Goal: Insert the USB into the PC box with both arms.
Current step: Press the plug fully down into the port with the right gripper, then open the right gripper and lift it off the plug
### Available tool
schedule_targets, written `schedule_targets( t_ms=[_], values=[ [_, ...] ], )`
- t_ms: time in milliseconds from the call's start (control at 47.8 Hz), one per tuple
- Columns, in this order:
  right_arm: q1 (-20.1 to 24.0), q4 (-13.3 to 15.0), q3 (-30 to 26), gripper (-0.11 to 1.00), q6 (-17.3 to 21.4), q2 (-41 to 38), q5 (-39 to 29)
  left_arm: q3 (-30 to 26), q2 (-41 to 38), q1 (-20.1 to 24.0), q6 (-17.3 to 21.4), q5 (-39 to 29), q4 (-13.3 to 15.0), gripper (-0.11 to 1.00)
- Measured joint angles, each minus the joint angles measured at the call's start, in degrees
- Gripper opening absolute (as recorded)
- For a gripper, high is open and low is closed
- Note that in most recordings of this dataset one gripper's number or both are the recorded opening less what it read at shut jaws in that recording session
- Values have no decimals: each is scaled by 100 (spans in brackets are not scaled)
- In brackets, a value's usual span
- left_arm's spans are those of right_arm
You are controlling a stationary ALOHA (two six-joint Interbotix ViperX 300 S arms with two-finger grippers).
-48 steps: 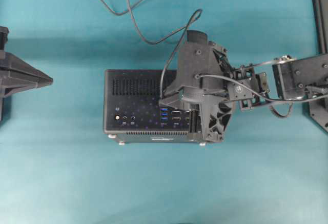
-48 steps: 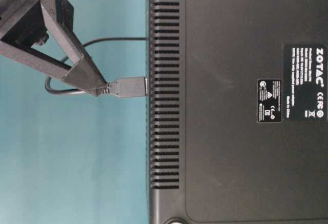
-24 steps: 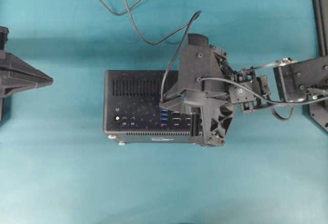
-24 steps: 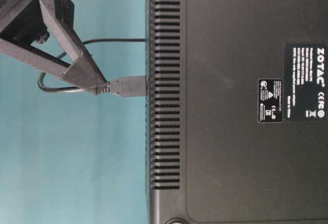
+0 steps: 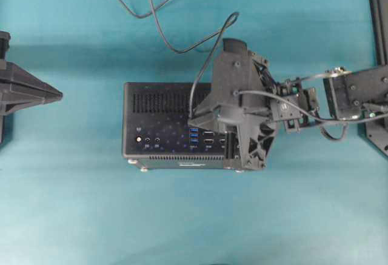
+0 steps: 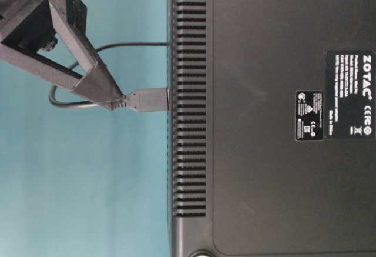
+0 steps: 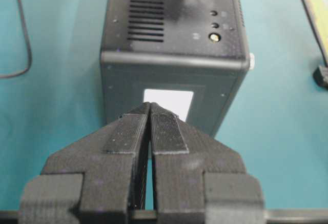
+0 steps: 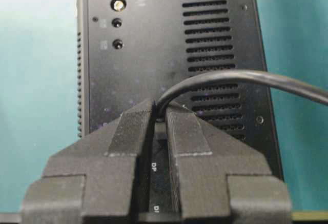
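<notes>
Right arm: reaches in from the right edge of the overhead view, wrist bent downward, with the right gripper (image 5: 193,121) poised over the upper face of the PC box (image 5: 159,104), close to the row of blue ports (image 5: 194,136). Its jaws stand nearly closed, pinching the USB (image 6: 147,99) at the rear of its plug, where the cable leaves it; the wrist view shows the cable rising from between the two ribbed fingers (image 8: 132,129) and curving off to the right. In the table-level view the wedge tip of this gripper meets the back of the black plug, the plug lies level, and its front end touches the port face of the box; whether it sits inside a socket cannot be told. The rest of the cable runs upward past the box edge and loops across the teal table (image 5: 91,216), its free end lying at top left, well apart from the box. Left arm: parked at the left edge of the overhead view, well apart from the box. The left gripper (image 7: 150,112) points toward the end face of the box, jaws pressed together with nothing between them. PC box: lies on the table in the centre, port face upward, silver feet (image 5: 143,168) along its lower edge.
</notes>
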State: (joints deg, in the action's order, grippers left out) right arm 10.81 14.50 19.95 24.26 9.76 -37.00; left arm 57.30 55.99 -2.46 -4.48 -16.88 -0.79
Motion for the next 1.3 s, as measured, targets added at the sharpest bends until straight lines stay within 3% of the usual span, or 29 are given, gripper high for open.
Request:
schedule_targets(
  t_ms=[502,670,942,1298],
  values=[
    [9,-18,70,13,0,114,9,0,0,0,0,0,0,0],
    [-18,-18,88,25,0,114,9,0,0,0,0,0,0,0],
    [-26,-53,114,57,0,53,-53,0,18,0,0,0,0,0],
    [-18,193,114,57,0,193,-53,0,53,0,0,0,0,0]
  ],
)
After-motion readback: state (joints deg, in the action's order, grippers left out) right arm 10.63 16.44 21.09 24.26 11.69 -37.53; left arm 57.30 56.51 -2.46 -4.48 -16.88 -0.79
